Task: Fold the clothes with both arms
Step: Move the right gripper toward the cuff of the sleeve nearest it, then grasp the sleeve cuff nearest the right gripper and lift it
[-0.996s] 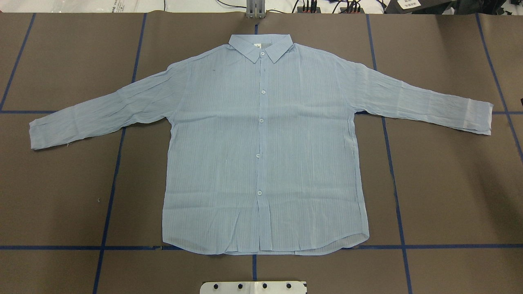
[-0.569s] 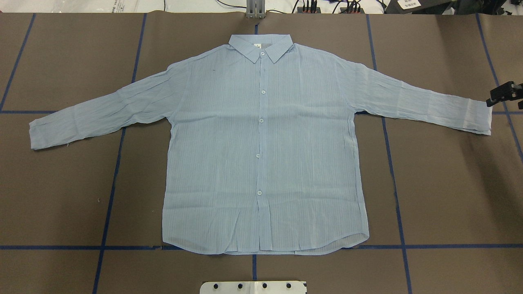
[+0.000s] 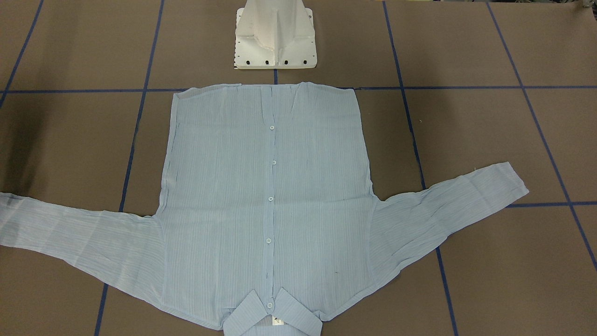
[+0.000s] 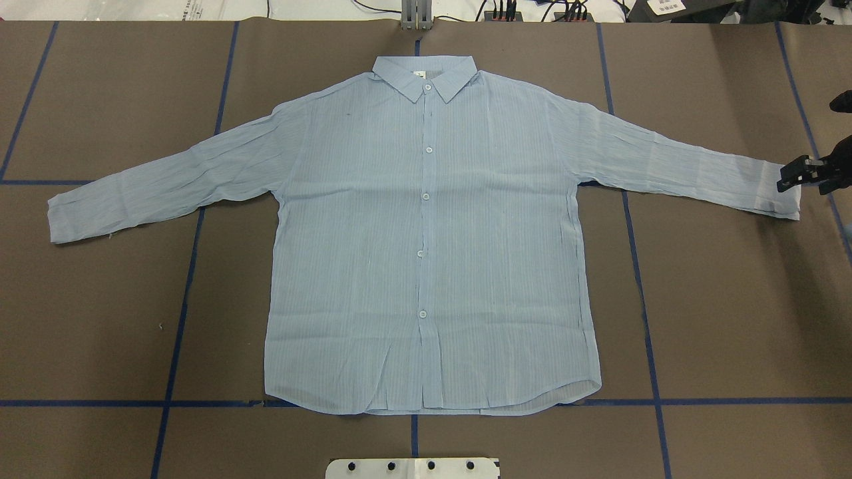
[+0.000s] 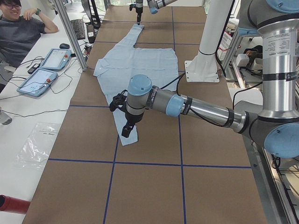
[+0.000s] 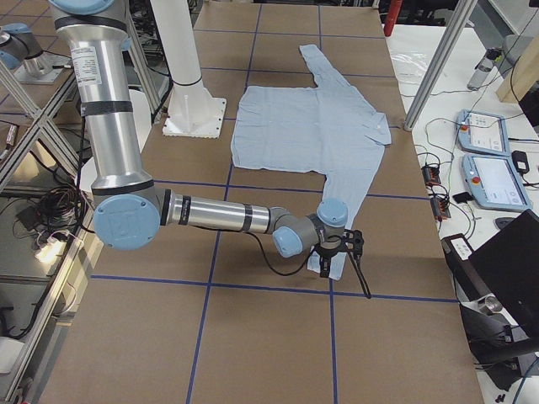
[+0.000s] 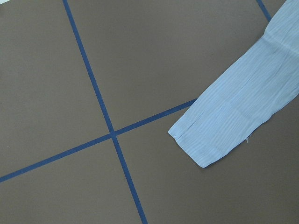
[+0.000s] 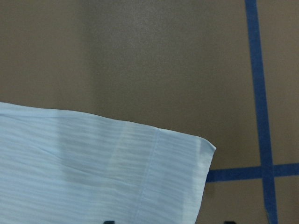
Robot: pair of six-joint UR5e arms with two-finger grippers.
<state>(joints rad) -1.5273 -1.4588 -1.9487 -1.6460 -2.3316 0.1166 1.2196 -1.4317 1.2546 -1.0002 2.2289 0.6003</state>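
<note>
The pale blue striped shirt (image 4: 466, 253) lies flat and buttoned on the brown table, collar away from the robot and both sleeves spread out (image 3: 224, 196). My right gripper (image 4: 795, 178) hovers at the right sleeve's cuff (image 8: 177, 163). It is open, with two dark fingertips (image 8: 108, 222) wide apart at the bottom edge of the right wrist view. My left gripper (image 5: 126, 129) shows only in the exterior left view, above the left sleeve's cuff (image 7: 205, 140); I cannot tell if it is open or shut. The left cuff lies flat beside a crossing of blue tape.
The white pedestal base (image 3: 275, 42) stands just behind the shirt's hem. Blue tape lines (image 4: 180, 319) grid the brown cover. A person (image 5: 18, 32) sits at a side bench with control tablets (image 5: 39, 79), behind an aluminium post (image 5: 70, 32).
My right gripper came into the overhead view from the right edge and moved in over the right sleeve's cuff. The shirt has not moved.
</note>
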